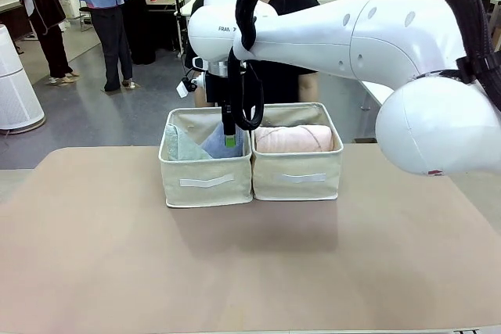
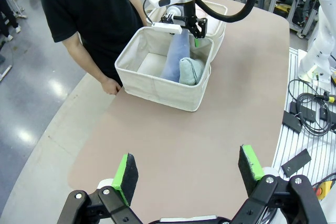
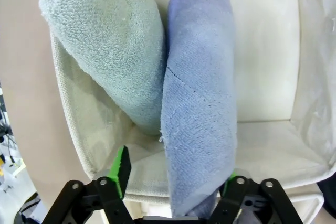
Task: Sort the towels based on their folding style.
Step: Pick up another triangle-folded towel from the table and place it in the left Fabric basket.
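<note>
Two cone-shaped towels stand in the left beige bin (image 1: 205, 181): the light teal towel (image 1: 180, 146) (image 3: 110, 40) and the periwinkle blue towel (image 1: 218, 142) (image 3: 199, 93), leaning side by side. A pink rolled towel (image 1: 293, 138) lies on top in the right bin (image 1: 297, 176); the other rolls are hidden. My right gripper (image 1: 229, 137) (image 3: 176, 182) reaches down into the left bin, open, with the blue towel's near end between its fingers and a gap on one side. My left gripper (image 2: 188, 169) hangs open above the bare table, far from the bins.
A person in a black shirt stands behind the bins, one hand (image 2: 110, 85) resting on the table edge. The two bins touch each other. The brown tabletop (image 1: 235, 271) stretches bare in front of them. Cables and boxes (image 2: 310, 119) lie beside the table.
</note>
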`<state>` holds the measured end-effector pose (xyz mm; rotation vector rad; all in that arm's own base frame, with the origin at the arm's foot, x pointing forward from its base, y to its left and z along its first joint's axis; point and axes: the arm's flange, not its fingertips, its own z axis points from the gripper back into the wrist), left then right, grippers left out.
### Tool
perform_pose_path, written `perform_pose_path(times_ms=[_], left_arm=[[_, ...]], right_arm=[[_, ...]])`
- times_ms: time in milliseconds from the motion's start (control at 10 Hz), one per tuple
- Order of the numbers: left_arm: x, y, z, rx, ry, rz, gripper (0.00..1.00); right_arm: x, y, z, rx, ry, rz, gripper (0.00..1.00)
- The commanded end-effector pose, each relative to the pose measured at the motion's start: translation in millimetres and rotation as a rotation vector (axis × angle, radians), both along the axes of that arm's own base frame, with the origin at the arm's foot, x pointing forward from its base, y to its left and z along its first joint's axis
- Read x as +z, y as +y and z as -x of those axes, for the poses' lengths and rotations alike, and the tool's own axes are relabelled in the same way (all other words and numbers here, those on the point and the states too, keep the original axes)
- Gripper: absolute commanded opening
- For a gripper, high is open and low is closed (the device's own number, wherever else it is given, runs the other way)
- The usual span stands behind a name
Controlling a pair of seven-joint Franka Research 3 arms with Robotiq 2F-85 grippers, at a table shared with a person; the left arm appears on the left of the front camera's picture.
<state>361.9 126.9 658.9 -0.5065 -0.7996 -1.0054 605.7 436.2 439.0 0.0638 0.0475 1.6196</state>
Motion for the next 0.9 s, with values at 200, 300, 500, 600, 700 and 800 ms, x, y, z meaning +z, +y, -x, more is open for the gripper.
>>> perform_pose_path(times_ms=[200,300,500,600,700,800], left_arm=[[-0.4,0.4,1.8,-0.011,-0.003,-0.006,1.0],[-0.4,0.4,1.8,-0.011,-0.003,-0.006,1.0],[-0.4,0.4,1.8,-0.011,-0.003,-0.006,1.0],[-0.4,0.4,1.8,-0.011,-0.003,-0.006,1.0],[-0.4,0.4,1.8,-0.011,-0.003,-0.006,1.0],[-0.4,0.4,1.8,-0.011,-0.003,-0.006,1.0]], right_arm=[[4.3,-0.6,-0.8,0.03,-0.014,-0.004,1.0],[4.3,-0.8,-0.3,0.032,-0.013,-0.004,1.0],[5.1,-1.5,-0.4,0.031,-0.013,-0.003,1.0],[5.3,-2.0,-0.3,0.031,-0.014,-0.001,1.0],[5.7,-2.6,-0.1,0.031,-0.013,-0.001,1.0],[6.4,-3.1,0.2,0.032,-0.016,-0.001,1.0]])
